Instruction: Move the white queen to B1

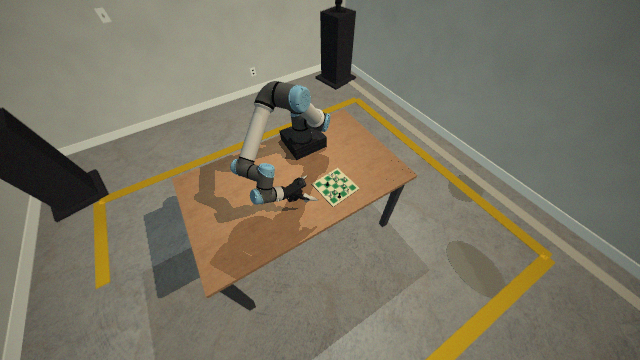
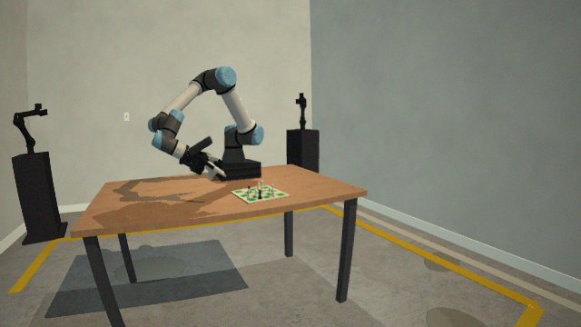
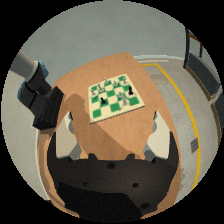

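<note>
A small green and white chessboard (image 1: 327, 194) (image 2: 241, 194) (image 3: 100, 112) lies on the wooden table (image 1: 240, 235) (image 2: 159, 204) near its right end. Several small white and black pieces stand on it. They are too small to tell which is the white queen. My gripper (image 1: 312, 198) (image 2: 221, 173) (image 3: 112, 145) is open and empty. It hangs tilted above the bare table, just left of the board, fingers pointing towards it. In the wrist view the board lies ahead of the two fingers, apart from them.
The arm's black base (image 1: 302, 140) (image 2: 238, 169) stands on the table behind the board. Black camera pedestals (image 1: 337, 45) (image 2: 301, 150) (image 2: 36, 195) stand on the floor around the table. A yellow tape line (image 1: 450, 175) marks the floor.
</note>
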Motion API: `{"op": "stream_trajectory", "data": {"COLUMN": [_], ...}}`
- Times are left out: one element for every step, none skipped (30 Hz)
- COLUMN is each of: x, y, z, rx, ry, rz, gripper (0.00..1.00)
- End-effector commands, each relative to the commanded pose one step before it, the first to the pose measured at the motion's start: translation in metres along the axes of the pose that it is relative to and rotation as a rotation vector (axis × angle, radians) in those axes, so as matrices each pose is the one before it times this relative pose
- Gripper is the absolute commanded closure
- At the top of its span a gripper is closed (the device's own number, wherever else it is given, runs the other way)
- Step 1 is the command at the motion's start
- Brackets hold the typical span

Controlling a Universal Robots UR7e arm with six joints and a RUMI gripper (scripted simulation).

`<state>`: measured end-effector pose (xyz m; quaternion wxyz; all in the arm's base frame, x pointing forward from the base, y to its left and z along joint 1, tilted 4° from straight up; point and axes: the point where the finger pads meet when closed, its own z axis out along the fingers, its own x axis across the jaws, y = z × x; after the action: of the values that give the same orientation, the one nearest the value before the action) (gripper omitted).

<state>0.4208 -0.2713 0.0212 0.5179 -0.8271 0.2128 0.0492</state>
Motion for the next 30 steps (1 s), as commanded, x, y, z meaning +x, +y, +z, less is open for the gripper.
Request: {"op": "stream_trajectory", "data": {"x": [0.00649,0.00044,0.00030,0.00018,0.00000,0.00000,0.00007,-0.00002,-0.00009,-0.00015,-0.00020,-0.00023,-0.00025,-0.00026,-0.00027,-0.00026,-0.00024,-0.00023,-0.00020,-0.00018,-0.00015,0.00000,0.00000,-0.00012,-0.00010,-0.00007,-0.00005,-0.00003,-0.00002,-0.00001], "y": [0.02395,0.00483,0.00463,0.00442,0.00000,0.00000,0.00419,0.00395,0.00371,0.00346,0.00321,0.00296,0.00270,0.00245,0.00220,0.00196,0.00172,0.00149,0.00128,0.00107,0.00088,0.00000,0.00000,0.00070,0.00054,0.00039,0.00027,0.00017,0.00009,0.00003], "z": [0.00920,0.00187,0.00178,0.00169,0.00000,0.00000,0.00159,0.00150,0.00140,0.00130,0.00121,0.00111,0.00101,0.00092,0.00082,0.00073,0.00064,0.00056,0.00048,0.00040,0.00033,0.00000,0.00000,0.00026,0.00020,0.00015,0.00010,0.00006,0.00003,0.00001], "rx": [0.06680,0.01238,0.01192,0.01142,0.00000,0.00000,0.01088,0.01031,0.00971,0.00909,0.00845,0.00781,0.00716,0.00650,0.00586,0.00522,0.00460,0.00400,0.00342,0.00287,0.00235,0.00000,0.00000,0.00188,0.00144,0.00106,0.00073,0.00045,0.00024,0.00009], "ry": [-0.05350,-0.00627,-0.00564,-0.00505,0.00000,0.00000,-0.00450,-0.00399,-0.00352,-0.00310,-0.00271,-0.00236,-0.00204,-0.00176,-0.00150,-0.00128,-0.00108,-0.00090,-0.00074,-0.00060,-0.00048,0.00000,0.00000,-0.00038,-0.00028,-0.00021,-0.00014,-0.00009,-0.00004,-0.00002], "rz": [-0.11194,-0.02000,-0.01901,-0.01800,0.00000,0.00000,-0.01698,-0.01594,-0.01490,-0.01385,-0.01281,-0.01177,-0.01074,-0.00972,-0.00873,-0.00776,-0.00682,-0.00591,-0.00505,-0.00423,-0.00347,0.00000,0.00000,-0.00277,-0.00213,-0.00156,-0.00107,-0.00066,-0.00035,-0.00013], "gripper": [0.00,0.00,0.00,0.00,0.00,0.00,0.00,0.00,0.00,0.00,0.00,0.00,0.00,0.00,0.00,0.00,0.00,0.00,0.00,0.00,0.00,0.00,0.00,0.00,0.00,0.00,0.00,0.00,0.00,0.00]}}
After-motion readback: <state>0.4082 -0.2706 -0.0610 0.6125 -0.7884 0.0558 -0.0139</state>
